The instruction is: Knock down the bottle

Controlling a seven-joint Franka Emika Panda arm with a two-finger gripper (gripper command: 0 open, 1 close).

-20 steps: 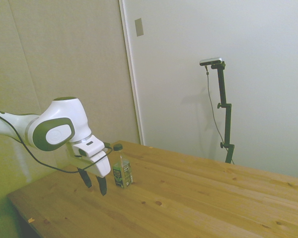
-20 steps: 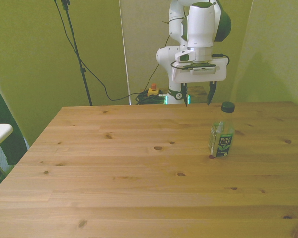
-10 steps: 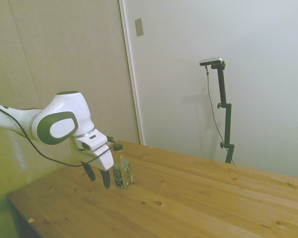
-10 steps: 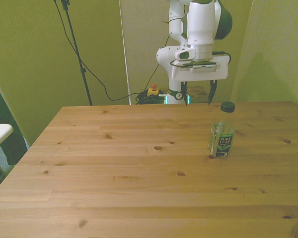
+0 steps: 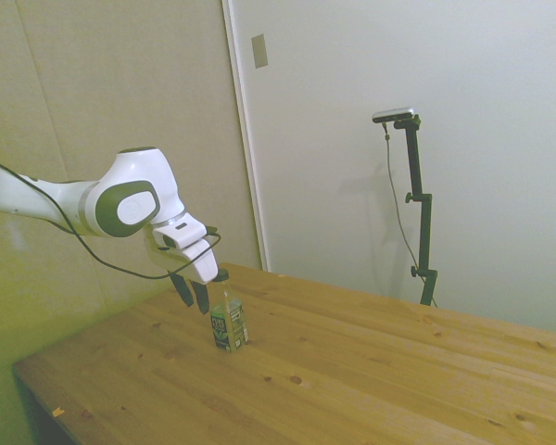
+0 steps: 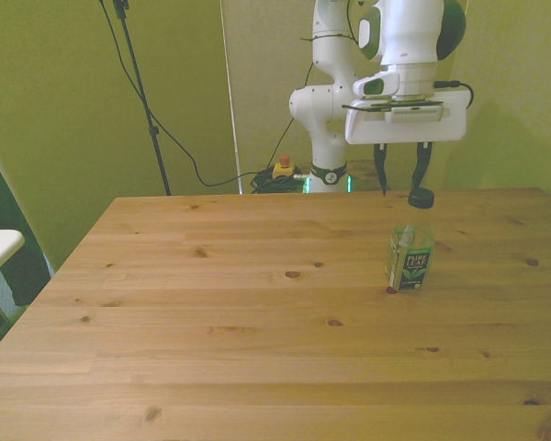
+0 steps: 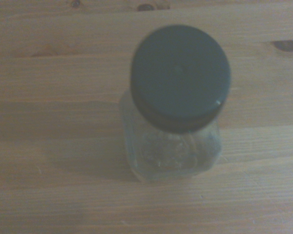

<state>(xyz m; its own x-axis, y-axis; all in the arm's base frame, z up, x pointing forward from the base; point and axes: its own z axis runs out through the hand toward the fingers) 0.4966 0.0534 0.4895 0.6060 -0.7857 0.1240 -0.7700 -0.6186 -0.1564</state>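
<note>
Currently, the bottle [image 6: 410, 253] is being observed upright on the wooden table [image 6: 257, 331], toward the front view's right
Its dark cap [image 7: 180, 77] is being viewed from directly above in the wrist view. The gripper [image 6: 402, 173] is being held just above and behind the cap, fingers [image 6: 380, 170] spread apart, nothing being gripped between them

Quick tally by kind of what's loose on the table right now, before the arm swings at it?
Bottles: 1, the bottle, upright, dark cap on, with the open gripper at cap height.
Other loose items on the wooden table: 0.
Total: 1.
</note>
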